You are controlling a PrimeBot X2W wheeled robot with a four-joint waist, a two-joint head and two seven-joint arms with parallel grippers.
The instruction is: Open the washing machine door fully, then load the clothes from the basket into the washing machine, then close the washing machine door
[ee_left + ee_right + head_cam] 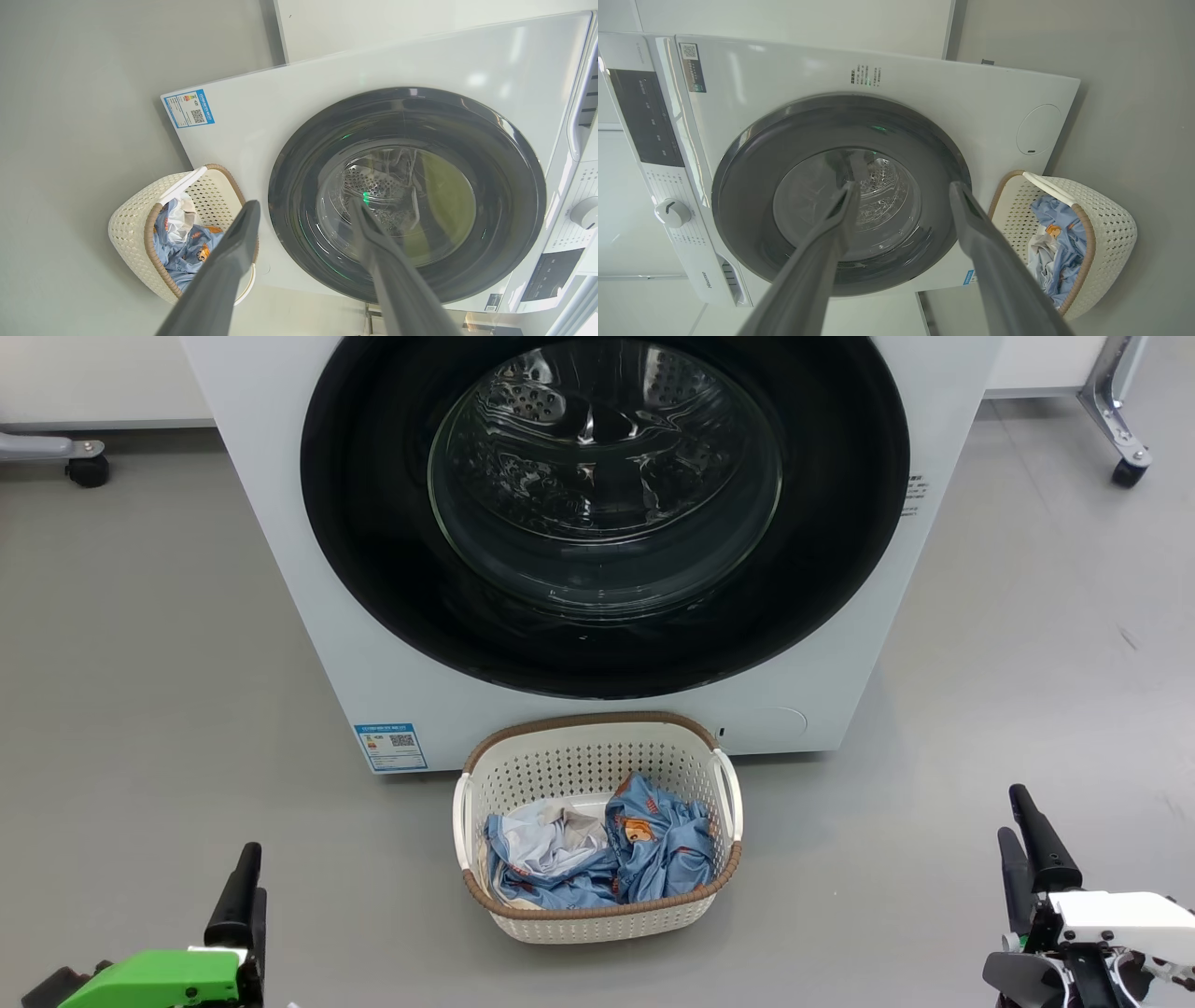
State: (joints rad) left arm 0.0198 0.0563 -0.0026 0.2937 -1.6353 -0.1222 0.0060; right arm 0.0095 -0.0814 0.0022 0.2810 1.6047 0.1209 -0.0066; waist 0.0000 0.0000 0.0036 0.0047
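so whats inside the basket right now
The basket holds the clothes: crumpled light blue fabric with orange prints, plus white and grey cloth. They cover most of its floor, so anything underneath is hidden.

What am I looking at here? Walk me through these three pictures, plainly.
A two-armed robot faces a washing machine. The head view looks down from its head: the washing machine door is shut, and the basket stands on the grey floor before it, holding the clothes. The left gripper and right gripper sit low at either side. The other two pictures come from cameras on each wrist, tilted, looking along that arm's own two dark fingers. Both grippers are open and hold nothing.
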